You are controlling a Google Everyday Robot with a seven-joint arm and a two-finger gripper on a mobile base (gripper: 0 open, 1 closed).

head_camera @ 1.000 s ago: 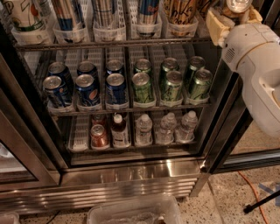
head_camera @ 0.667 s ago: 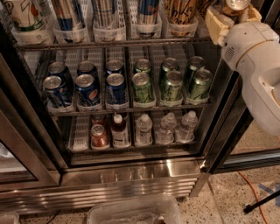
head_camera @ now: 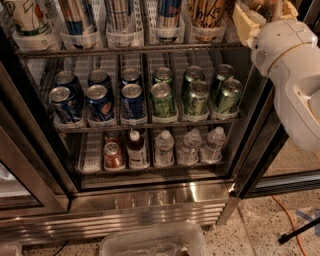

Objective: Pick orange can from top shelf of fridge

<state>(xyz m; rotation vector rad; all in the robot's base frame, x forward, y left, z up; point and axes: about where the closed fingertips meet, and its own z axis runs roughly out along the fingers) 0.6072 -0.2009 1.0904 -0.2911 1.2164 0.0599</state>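
Floor: speckled terrazzo, with an orange cable [head_camera: 289, 220] trailing across it at lower right. A clear plastic bin [head_camera: 155, 241] sits on the floor in front of the fridge [head_camera: 150, 210], just below its ribbed steel base panel.

Fridge interior is in view between dark door frames. The top shelf [head_camera: 130, 50] runs along the upper edge of the view and carries clear lane trays with tall cans, all cut off at the top. The orange can [head_camera: 207, 11] stands upright in the rightmost visible lane, at the front; only its lower body with black scribbly lettering shows. To its left are the blue-and-silver cans [head_camera: 168, 10] in neighbouring lanes.

Next rack down: short blue cans [head_camera: 100, 102] on the left, green cans [head_camera: 196, 95] on the right, in rows. Lowest rack: a red can [head_camera: 113, 155], a dark bottle [head_camera: 135, 148] and clear water bottles [head_camera: 189, 146].

The gripper [head_camera: 250, 16] is at upper right, level with the top shelf and just beside the orange can on its right; contact with the can cannot be told. Whether the gripper is released or clenched cannot be told. The white arm [head_camera: 295, 80] fills the right edge below it.
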